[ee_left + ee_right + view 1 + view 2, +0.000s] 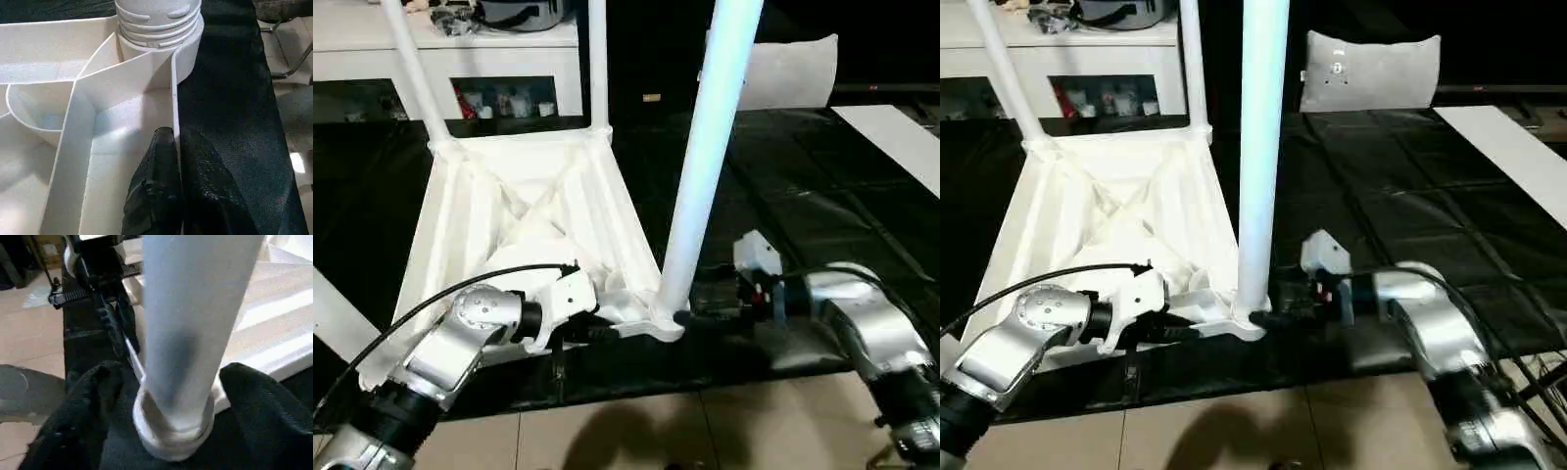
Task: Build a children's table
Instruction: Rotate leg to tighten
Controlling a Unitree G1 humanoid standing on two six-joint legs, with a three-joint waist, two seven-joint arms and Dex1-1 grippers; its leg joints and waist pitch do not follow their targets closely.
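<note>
Pinching tabletop rim (172,98), left claw (176,142) closed.

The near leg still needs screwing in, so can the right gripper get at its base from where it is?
Probably yes: the right gripper already straddles the near leg just above its corner socket, nothing between. The left gripper pinches the table's rim beside it, clear.

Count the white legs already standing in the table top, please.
3. One leg rises from the far left corner socket, one from the far right corner, and one from the near right corner. The near left corner is hidden behind the robot's arm.
</note>
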